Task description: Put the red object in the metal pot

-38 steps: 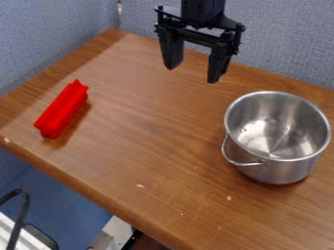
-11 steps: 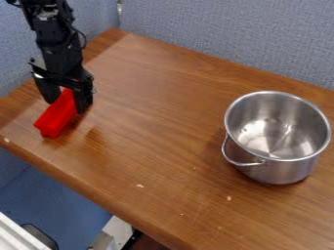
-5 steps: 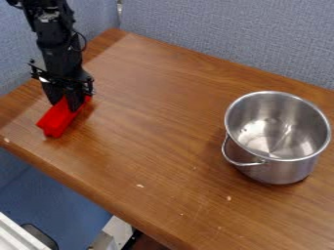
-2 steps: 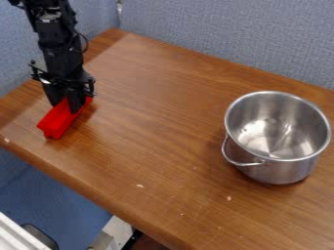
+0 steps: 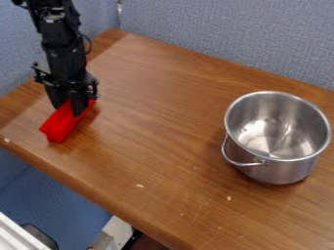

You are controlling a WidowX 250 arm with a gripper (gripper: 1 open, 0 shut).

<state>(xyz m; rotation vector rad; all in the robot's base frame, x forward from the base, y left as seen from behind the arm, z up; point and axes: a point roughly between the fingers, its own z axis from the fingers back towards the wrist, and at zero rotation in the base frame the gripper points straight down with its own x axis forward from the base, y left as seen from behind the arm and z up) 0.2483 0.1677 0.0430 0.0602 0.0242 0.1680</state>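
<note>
One arm in view, black, coming down from the top-left corner, gripper (image 5: 66, 101) pointing straight down at the left side of the wooden table (image 5: 170, 107). Jaws are closed onto the upper end of the red block (image 5: 62, 122), one black finger on each long side of it, so it reads as clamped rather than just straddled. Can't tell from this angle whether the block is resting on the wood or lifted just off it; its lower end sits close to the table's left edge and looks slightly tilted, near end pointing toward the camera side.

Block is plain matte red, elongated, only the lower two thirds visible below the fingers. The rest is hidden behind the gripper body.

Metal pot (image 5: 274, 137) is at the far right of the table, well apart from the block and the gripper, with most of the tabletop between them. It stands upright, open top, shiny inside, nothing visible in it. Rolled rim catches the light; a small handle shows on the lower-left side of its wall, facing the camera side.

Table surface is brown wood grain with a few small pale specks near the front edge. Blue-grey fabric wall (image 5: 235, 29) runs behind the table's far edge. Floor below the front-left corner is blurred, not readable.
</note>
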